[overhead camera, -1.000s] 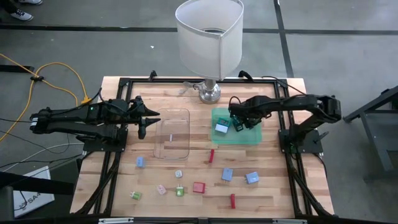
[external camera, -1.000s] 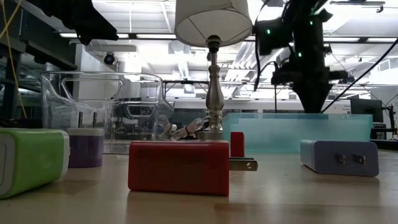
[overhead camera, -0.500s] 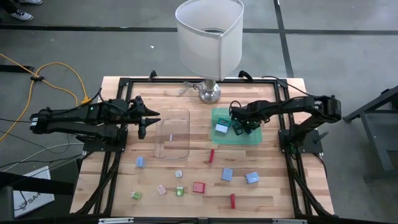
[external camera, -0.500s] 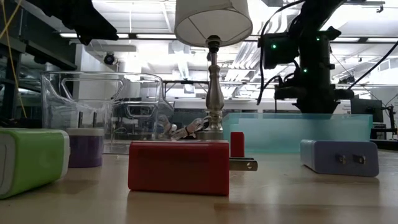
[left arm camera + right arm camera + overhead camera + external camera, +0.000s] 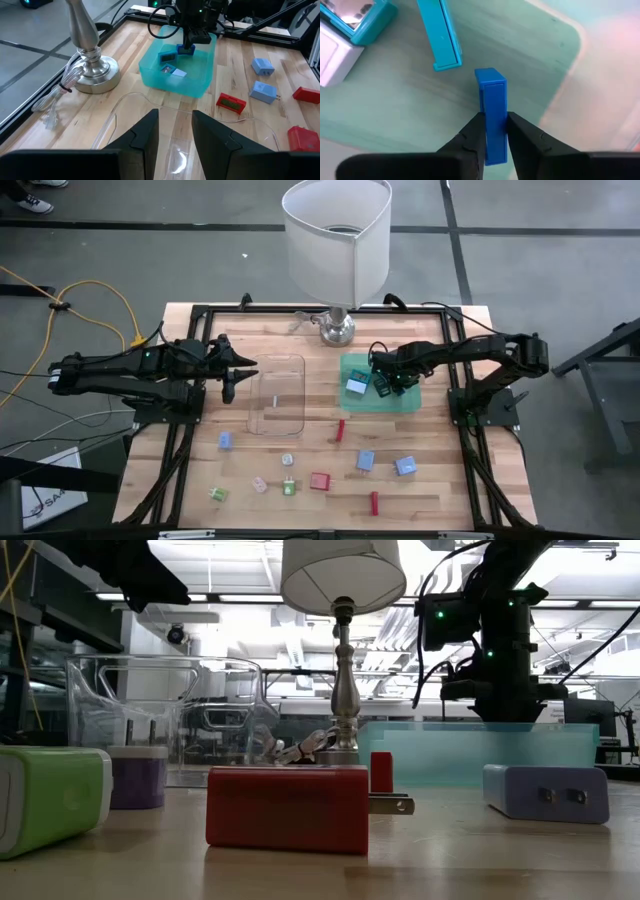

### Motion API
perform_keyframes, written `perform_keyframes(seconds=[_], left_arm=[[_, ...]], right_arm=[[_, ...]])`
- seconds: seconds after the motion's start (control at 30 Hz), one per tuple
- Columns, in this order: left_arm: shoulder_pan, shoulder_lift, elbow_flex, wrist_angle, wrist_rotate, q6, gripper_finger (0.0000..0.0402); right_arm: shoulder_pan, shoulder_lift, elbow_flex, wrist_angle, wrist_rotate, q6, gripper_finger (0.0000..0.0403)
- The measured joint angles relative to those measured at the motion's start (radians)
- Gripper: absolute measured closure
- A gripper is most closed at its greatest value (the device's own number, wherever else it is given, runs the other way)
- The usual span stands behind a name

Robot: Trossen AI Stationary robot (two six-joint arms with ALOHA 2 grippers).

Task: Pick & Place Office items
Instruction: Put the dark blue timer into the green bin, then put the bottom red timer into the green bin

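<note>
Wooden surface carries a lamp at the far edge, a clear tray on the left side and a green tray on the right side. Right hand is down inside the green tray and pinches a blue stick between its two fingers; the stick stands out forward from the fingertips, over the tray floor. Just beside it in the tray lie a teal stick and a teal block. Left hand hangs over the clear tray with fingers spread and holds nothing. Other small pieces, among them a red block, are scattered on the near part of the surface.
</note>
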Motion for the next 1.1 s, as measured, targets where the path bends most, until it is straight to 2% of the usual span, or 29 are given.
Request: perform_keyframes(seconds=[0.4, 0.8, 1.1], left_arm=[[0.000, 0.000, 0.000, 0.000, 0.000, 0.000, 0.0291], [0.000, 0.000, 0.000, 0.000, 0.000, 0.000, 0.0291], [0.000, 0.000, 0.000, 0.000, 0.000, 0.000, 0.0291]], right_arm=[[-0.001, -0.015, 0.000, 0.000, -0.001, -0.004, 0.0295], [0.001, -0.229, 0.000, 0.039, -0.033, -0.003, 0.0299], [0.059, -0.301, 0.000, 0.080, -0.041, -0.019, 0.0300]])
